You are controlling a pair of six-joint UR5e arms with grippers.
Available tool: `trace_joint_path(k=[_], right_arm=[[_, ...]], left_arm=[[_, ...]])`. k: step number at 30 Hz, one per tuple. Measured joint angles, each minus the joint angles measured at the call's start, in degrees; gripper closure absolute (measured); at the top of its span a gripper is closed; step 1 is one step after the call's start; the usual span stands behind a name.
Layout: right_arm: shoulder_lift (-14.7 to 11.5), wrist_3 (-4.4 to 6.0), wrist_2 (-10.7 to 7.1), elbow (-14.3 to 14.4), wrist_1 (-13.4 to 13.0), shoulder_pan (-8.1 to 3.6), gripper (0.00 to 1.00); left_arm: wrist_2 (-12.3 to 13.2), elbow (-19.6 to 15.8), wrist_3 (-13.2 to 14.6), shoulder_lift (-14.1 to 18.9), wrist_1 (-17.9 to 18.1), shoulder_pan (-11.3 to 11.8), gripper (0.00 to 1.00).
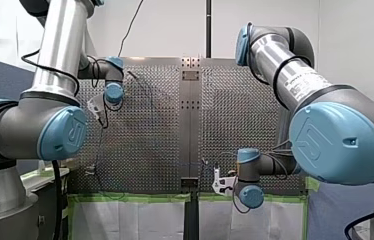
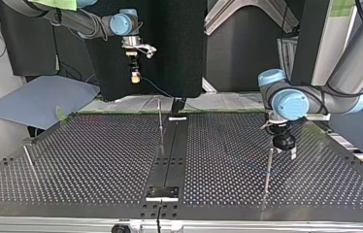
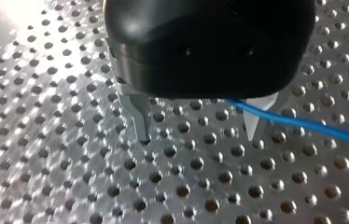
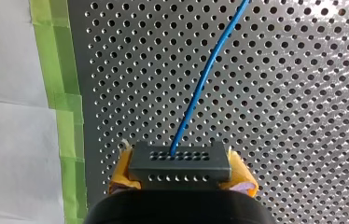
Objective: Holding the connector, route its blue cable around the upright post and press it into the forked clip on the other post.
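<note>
Right claw (image 4: 181,178) pinches the connector (image 4: 180,158) between yellow pads, held clear above the counter (image 2: 97,160) near its taped edge. Blue cable (image 4: 200,88) runs off across the holes. Left claw (image 3: 200,133) is spread, tips just off the surface, cable beside one finger. I'd hold light tension and sweep low around the middle post (image 2: 159,119). Can't tell which post has the fork. Perforated metal, green tape (image 4: 65,116), dark panel (image 2: 170,48) behind.

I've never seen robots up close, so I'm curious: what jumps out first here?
A blue cable runs from the black connector clamped in my right gripper, between yellow pads, beside green tape. My left gripper hangs open low over the perforated table, the cable crossing one metal finger.
</note>
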Motion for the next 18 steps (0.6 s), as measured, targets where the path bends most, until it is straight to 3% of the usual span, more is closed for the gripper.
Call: trace_joint_path(k=[9,18], right_arm=[[0.0,0.00,-0.49,0.0,0.0,0.00,1.00],[0.0,0.00,-0.64,0.0,-0.1,0.00,1.00]], left_arm=[[-0.2,-2.6,-1.4,0.0,3.1,0.7,0.00],[-1.3,-3.3,-2.3,0.0,3.9,0.9,0.00]])
